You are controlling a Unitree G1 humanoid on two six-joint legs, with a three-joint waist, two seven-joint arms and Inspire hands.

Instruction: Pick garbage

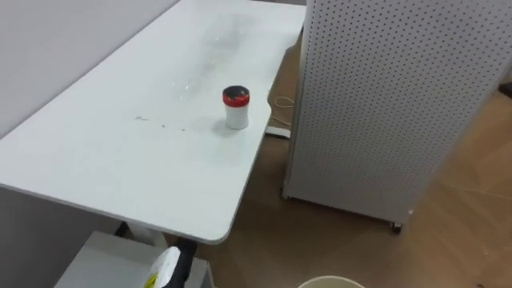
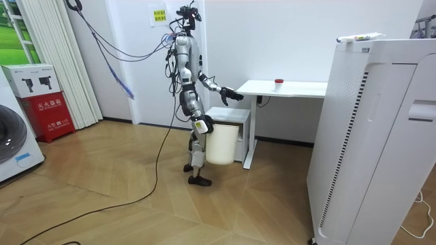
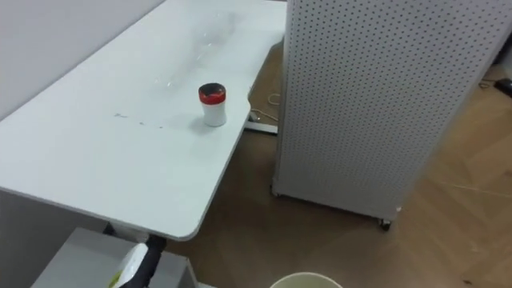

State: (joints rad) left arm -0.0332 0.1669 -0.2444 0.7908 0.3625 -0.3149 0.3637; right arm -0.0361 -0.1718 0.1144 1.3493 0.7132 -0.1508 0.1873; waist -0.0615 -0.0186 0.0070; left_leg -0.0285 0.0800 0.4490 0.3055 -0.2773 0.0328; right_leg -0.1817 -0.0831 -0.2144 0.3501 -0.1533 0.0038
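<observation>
Standing on the table (image 1: 96,160), what seems a jar (image 1: 236,109) points lid-up; left hand (image 2: 229,93) fingers: wide open.

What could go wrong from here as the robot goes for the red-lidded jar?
1. The small white jar with a red lid stands upright close to the white table's long edge; a clumsy touch might tip it off.
2. It looks far from the robot, whose left hand is at the table's near end, so the reach may fall short.
3. The white bin hangs low by the right hand; a drop could miss.
</observation>
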